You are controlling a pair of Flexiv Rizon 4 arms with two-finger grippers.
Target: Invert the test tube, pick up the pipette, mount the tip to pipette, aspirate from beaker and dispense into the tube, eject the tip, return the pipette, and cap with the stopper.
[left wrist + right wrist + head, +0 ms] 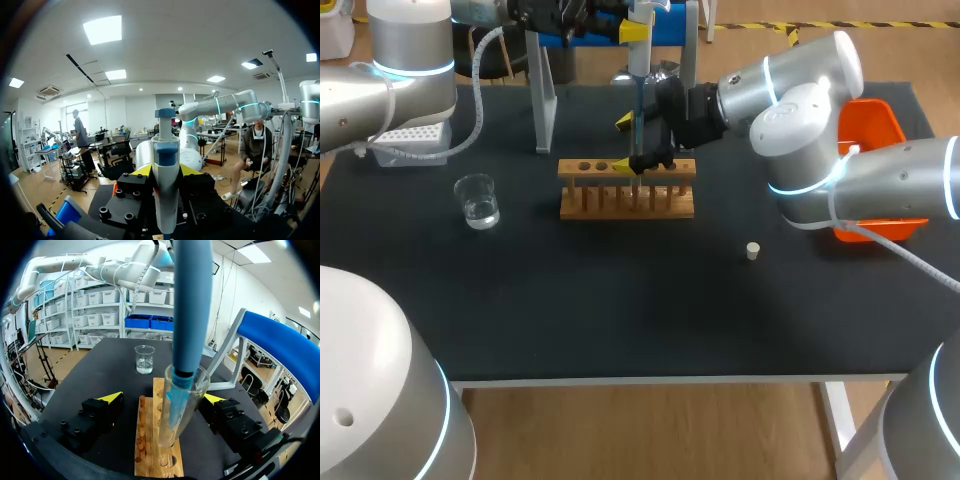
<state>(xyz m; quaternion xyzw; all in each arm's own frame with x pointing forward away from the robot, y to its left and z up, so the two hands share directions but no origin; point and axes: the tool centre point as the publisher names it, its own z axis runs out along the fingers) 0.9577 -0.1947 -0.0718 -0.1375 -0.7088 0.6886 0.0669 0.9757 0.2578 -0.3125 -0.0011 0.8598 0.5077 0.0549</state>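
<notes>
Head view: saw the pipette upright in the left gripper, lower end down at the wooden rack. Saw the right gripper at the rack's top, the beaker well apart towards my left, and the stopper apart towards my right.

Left wrist view: found both fingers clamped on the pipette's body.

Right wrist view: found the test tube tilted over the rack between spread fingers, clear of one, not gripped. Saw the pipette's lower end inside its mouth.
</notes>
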